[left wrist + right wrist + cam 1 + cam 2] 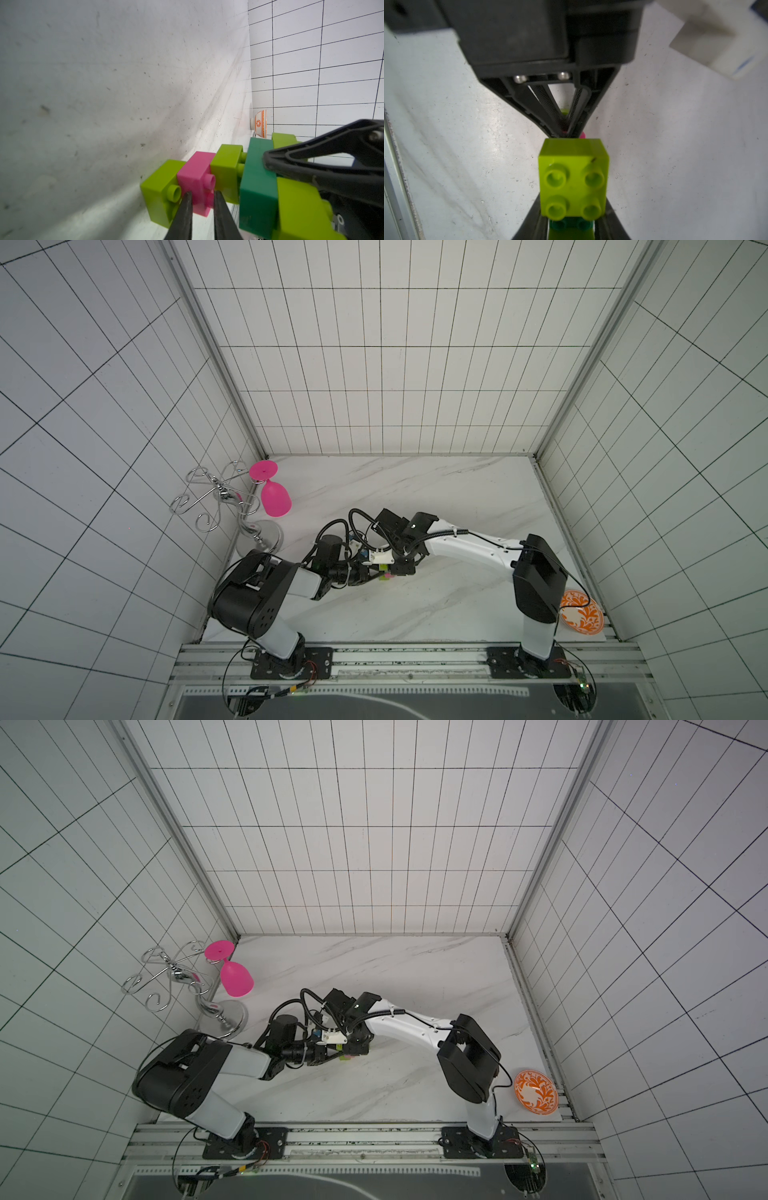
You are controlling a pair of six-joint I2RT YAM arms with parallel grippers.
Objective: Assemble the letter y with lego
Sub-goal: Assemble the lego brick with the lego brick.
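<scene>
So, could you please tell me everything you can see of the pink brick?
The pink brick is a small, glossy plastic square with two round studs showing. It sits in the stem, pressed between a lime end brick and a lime middle brick, offset from both. The left gripper is shut on it, one finger on each side.

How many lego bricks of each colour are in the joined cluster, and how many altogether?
Lime-green bricks: 4
Pink brick: 1
Dark green brick: 1
Total: 6
</scene>
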